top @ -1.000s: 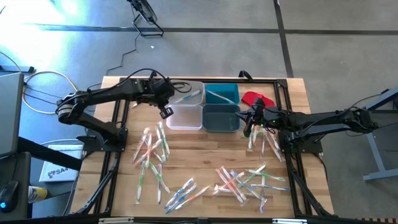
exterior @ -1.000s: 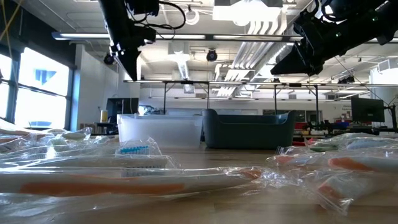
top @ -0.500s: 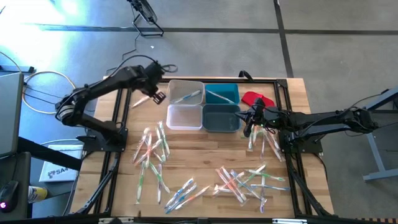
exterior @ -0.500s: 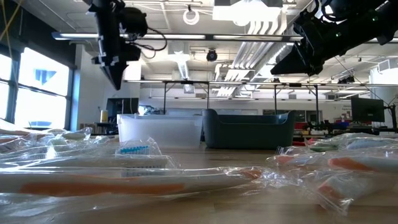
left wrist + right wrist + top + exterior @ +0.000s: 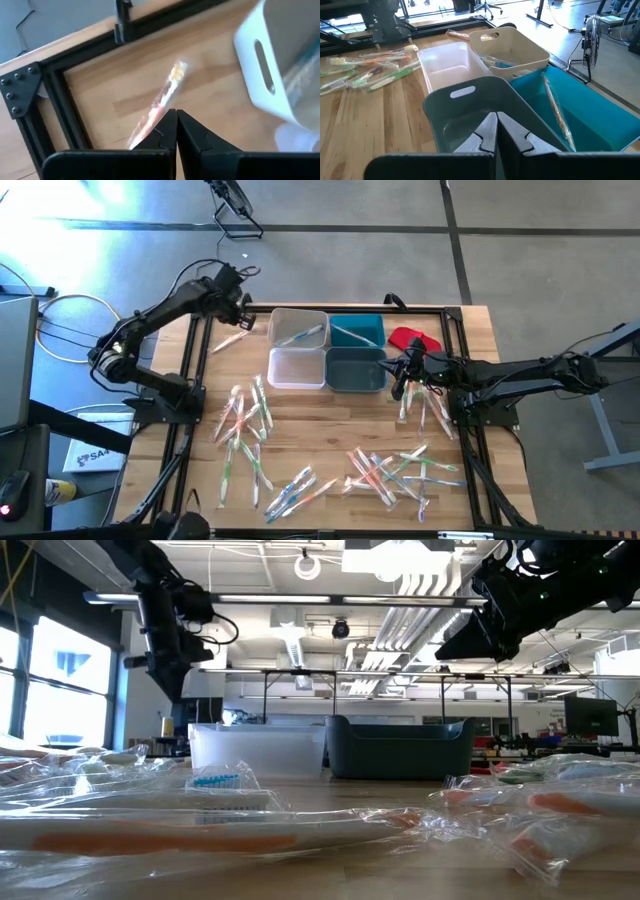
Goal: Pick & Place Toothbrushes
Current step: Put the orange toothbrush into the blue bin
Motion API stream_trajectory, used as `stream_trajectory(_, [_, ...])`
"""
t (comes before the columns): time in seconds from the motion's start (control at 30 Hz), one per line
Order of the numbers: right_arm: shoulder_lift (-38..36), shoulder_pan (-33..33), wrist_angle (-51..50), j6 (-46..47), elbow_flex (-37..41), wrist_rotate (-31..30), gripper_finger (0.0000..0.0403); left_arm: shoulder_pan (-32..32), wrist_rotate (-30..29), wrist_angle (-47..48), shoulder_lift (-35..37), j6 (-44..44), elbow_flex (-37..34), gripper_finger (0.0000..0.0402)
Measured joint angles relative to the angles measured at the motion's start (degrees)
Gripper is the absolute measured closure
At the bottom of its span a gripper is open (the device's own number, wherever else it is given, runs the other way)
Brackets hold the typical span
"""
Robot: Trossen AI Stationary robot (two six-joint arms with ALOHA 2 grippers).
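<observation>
While the left hand (image 5: 238, 308) is hovering closed and empty in the upper left, near one toothbrush (image 5: 229, 341), the right hand (image 5: 398, 385) is hanging closed and empty beside the bins (image 5: 326, 350); toothbrushes (image 5: 245, 420) are lying across the table (image 5: 330, 420).

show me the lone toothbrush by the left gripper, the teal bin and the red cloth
lone toothbrush (image 5: 229, 341), high view, middle of its handle
teal bin (image 5: 357, 331), high view, bare floor
red cloth (image 5: 414, 338), high view, its centre
</observation>
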State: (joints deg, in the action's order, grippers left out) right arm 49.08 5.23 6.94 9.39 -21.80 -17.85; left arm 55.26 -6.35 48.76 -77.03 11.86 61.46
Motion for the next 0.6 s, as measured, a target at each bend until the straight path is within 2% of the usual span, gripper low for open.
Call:
stream_trajectory(0.13, [0.0, 0.0, 0.0, 0.0, 0.0, 0.0, 0.0401, 1.1, 0.0, -0.1, 0.0, -2.0, 0.0, 0.04])
stream_trajectory(0.23, [0.0, 0.0, 0.0, 0.0, 0.0, 0.0, 0.0401, 1.0, 0.8, 0.9, 0.0, -4.2, 0.0, 0.0385])
stream_trajectory(0.6, [0.0, 0.0, 0.0, 0.0, 0.0, 0.0, 0.0401, 0.9, 1.4, 2.0, -5.9, -8.8, -0.1, 0.0236])
